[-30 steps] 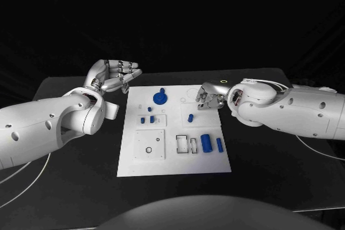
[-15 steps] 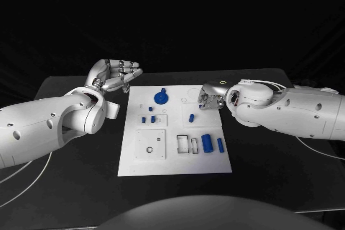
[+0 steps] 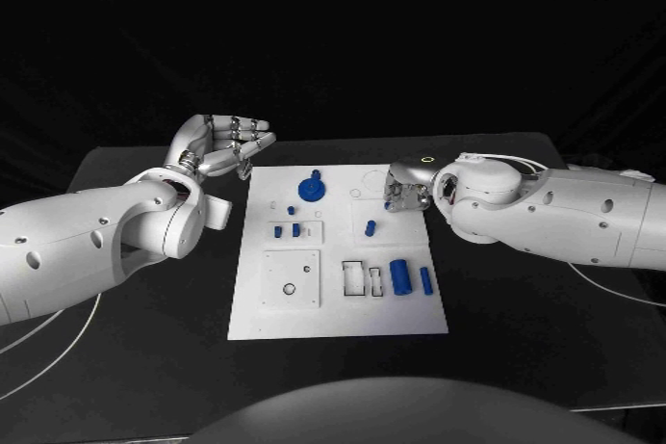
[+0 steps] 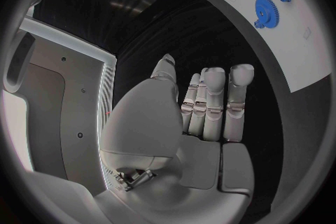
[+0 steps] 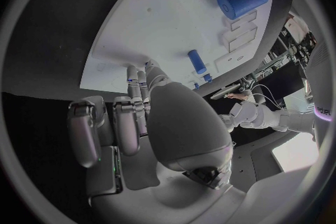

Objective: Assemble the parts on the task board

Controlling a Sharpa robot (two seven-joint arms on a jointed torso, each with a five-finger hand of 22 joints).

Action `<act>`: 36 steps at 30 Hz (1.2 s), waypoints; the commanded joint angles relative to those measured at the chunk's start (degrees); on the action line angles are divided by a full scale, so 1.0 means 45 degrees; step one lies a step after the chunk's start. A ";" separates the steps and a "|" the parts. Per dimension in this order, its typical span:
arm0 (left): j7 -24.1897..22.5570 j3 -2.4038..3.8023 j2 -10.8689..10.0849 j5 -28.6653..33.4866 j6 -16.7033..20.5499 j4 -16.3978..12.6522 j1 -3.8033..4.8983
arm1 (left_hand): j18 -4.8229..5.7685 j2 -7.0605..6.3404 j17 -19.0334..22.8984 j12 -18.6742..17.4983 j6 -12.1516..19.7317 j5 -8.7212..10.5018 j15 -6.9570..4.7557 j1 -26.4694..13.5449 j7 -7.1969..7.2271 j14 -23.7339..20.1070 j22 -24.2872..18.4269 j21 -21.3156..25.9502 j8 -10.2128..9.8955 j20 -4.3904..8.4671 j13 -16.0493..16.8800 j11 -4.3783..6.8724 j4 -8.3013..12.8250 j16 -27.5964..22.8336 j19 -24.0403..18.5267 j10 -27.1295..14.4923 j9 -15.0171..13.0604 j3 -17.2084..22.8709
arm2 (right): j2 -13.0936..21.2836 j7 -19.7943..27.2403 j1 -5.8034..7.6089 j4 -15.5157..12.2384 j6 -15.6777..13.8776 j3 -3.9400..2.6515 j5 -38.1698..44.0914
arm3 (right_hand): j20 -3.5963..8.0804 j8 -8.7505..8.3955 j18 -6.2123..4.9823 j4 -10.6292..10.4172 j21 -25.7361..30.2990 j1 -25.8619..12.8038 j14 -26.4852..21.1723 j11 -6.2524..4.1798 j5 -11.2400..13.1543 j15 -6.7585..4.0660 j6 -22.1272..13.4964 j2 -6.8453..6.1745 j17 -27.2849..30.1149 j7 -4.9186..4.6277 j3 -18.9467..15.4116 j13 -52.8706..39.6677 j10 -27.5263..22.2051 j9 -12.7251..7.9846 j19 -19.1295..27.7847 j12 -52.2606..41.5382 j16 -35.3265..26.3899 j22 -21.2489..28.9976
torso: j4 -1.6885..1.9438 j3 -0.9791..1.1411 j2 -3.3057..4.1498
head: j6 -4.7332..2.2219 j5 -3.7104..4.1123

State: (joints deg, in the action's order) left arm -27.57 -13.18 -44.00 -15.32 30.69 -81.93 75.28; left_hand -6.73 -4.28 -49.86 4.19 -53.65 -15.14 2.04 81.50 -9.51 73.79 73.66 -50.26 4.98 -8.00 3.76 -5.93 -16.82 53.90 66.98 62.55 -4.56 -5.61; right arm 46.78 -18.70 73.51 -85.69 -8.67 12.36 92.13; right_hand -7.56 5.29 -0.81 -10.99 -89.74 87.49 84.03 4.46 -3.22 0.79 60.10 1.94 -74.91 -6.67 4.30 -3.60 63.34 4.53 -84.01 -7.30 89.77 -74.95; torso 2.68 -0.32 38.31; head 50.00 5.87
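- The head view is dim overall: black surroundings and a black worktop, with light falling from above.
- The white task board is the brightest surface, evenly lit, without glare; its blue parts stand out crisply.
- Both white arms catch soft highlights on their upper sides and shade to grey underneath.
- The left hand, near the board's far left corner, is sharply lit against the darkness.
- The right hand has a silvery shine over the board.
- Both wrist views are round fisheye pictures in a dark frame; straight board edges bow, and the rims are soft and blurred.
- In the right wrist view, bright room light glares at the circle's rim.
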 commanded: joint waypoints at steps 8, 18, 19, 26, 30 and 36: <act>-0.0070 0.0009 0.0012 0.0061 -0.0027 -0.0028 0.0000 | -0.0239 0.0143 -0.0020 -0.0024 -0.0077 -0.0033 -0.0049 -0.0017 0.0014 0.0048 -0.0021 0.0050 -0.0080 0.0019 0.0012 -0.0030 0.0009 -0.0018 0.0007 0.0103 -0.0008 -0.0031 | -0.0053 -0.0189 -0.0049 0.0035 0.0426 0.0020 0.0034 | 0.0147 -0.0037 0.0180 -0.0019 -0.0057 0.0063 0.1326 -0.0031 -0.0032 -0.0109 0.0072 -0.0102 -0.3354 -0.0023 0.0097 0.0018 0.0223 -0.0029 -0.1331 0.0076 0.0052 -0.3345 | -0.0003 -0.0002 0.0006 | -0.0001 -0.0006; -0.0050 0.0009 -0.0006 0.0062 -0.0052 -0.0025 0.0000 | -0.0240 0.0159 -0.0020 -0.0024 -0.0078 -0.0036 -0.0050 -0.0004 0.0016 0.0058 -0.0029 0.0069 -0.0080 0.0020 0.0012 -0.0028 0.0011 -0.0022 0.0013 0.0105 -0.0008 -0.0029 | -0.0044 -0.0220 -0.0053 -0.0054 0.0472 0.0020 -0.0030 | 0.0190 -0.0107 0.0180 0.0027 -0.0057 0.0126 0.1326 -0.0048 -0.0039 -0.0139 0.0053 -0.0271 -0.3354 -0.0017 0.0147 0.0027 0.0297 -0.0057 -0.1331 0.0166 0.0052 -0.3345 | -0.0011 0.0004 0.0007 | -0.0001 -0.0007; -0.0047 0.0009 -0.0011 0.0062 -0.0053 -0.0023 0.0001 | -0.0240 0.0159 -0.0020 -0.0024 -0.0078 -0.0036 -0.0050 -0.0004 0.0016 0.0058 -0.0029 0.0069 -0.0080 0.0020 0.0012 -0.0028 0.0011 -0.0022 0.0013 0.0105 -0.0008 -0.0029 | -0.0038 -0.0216 -0.0054 -0.0069 0.0482 0.0020 -0.0033 | 0.0192 -0.0110 0.0180 0.0032 -0.0057 0.0134 0.1326 -0.0050 -0.0040 -0.0141 0.0055 -0.0282 -0.3354 -0.0015 0.0152 0.0027 0.0300 -0.0058 -0.1331 0.0172 0.0052 -0.3345 | -0.0012 0.0003 0.0008 | -0.0001 -0.0007; -0.0026 0.0009 0.0002 0.0062 -0.0068 0.0036 0.0001 | -0.0245 0.0164 0.0007 -0.0025 -0.0077 -0.0037 -0.0051 0.0003 0.0016 0.0050 -0.0042 0.0100 -0.0080 0.0021 0.0011 -0.0028 0.0012 -0.0049 0.0002 0.0104 -0.0008 -0.0029 | -0.0035 -0.0156 -0.0063 -0.0124 0.0385 0.0020 -0.0050 | 0.0248 -0.0158 0.0180 0.0155 -0.0057 0.0334 0.1326 -0.0112 -0.0045 -0.0199 0.0114 -0.0485 -0.3354 0.0057 0.0289 0.0029 0.0382 -0.0072 -0.1331 0.0303 0.0052 -0.3345 | -0.0027 0.0007 -0.0006 | -0.0001 0.0026; -0.0016 0.0009 0.0011 0.0062 -0.0076 0.0060 0.0001 | -0.0245 0.0164 0.0007 -0.0025 -0.0077 -0.0037 -0.0051 0.0003 0.0016 0.0050 -0.0042 0.0100 -0.0080 0.0021 0.0011 -0.0028 0.0012 -0.0049 0.0002 0.0104 -0.0008 -0.0029 | -0.0034 -0.0128 -0.0067 -0.0154 0.0343 0.0020 -0.0053 | 0.0271 -0.0152 0.0180 0.0185 -0.0057 0.0396 0.1326 -0.0140 -0.0039 -0.0222 0.0180 -0.0536 -0.3354 0.0091 0.0351 0.0029 0.0423 -0.0067 -0.1331 0.0348 0.0052 -0.3345 | -0.0019 0.0010 0.0001 | -0.0001 0.0038; 0.0006 0.0009 0.0015 0.0062 -0.0078 0.0090 0.0001 | -0.0249 0.0170 0.0016 -0.0027 -0.0076 -0.0039 -0.0051 0.0015 0.0016 0.0051 -0.0054 0.0128 -0.0081 0.0022 0.0010 -0.0027 0.0014 -0.0061 -0.0003 0.0103 -0.0008 -0.0029 | -0.0032 -0.0103 -0.0075 -0.0142 0.0325 0.0020 -0.0134 | 0.0291 -0.0127 0.0180 0.0188 -0.0057 0.0426 0.1326 -0.0161 -0.0030 -0.0244 0.0280 -0.0551 -0.3354 0.0131 0.0411 0.0029 0.0456 -0.0054 -0.1331 0.0392 0.0052 -0.3345 | -0.0011 0.0002 -0.0004 | -0.0001 0.0060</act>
State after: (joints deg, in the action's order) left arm -27.37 -13.18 -44.05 -15.27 30.66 -81.49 75.28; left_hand -6.72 -4.14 -49.84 4.19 -53.64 -15.14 2.04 81.64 -9.51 73.79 73.52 -50.03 4.99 -8.00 3.75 -6.14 -16.82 53.90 66.98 62.76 -4.55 -5.61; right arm 46.67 -19.27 73.44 -86.30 -8.34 12.30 91.89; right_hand -6.76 4.78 -0.82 -10.11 -89.74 89.31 84.03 3.60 -3.22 -0.02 61.04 0.12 -74.95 -6.13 5.80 -3.48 64.93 4.29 -84.00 -5.89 89.77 -74.92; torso 2.60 -0.30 38.30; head 50.00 6.09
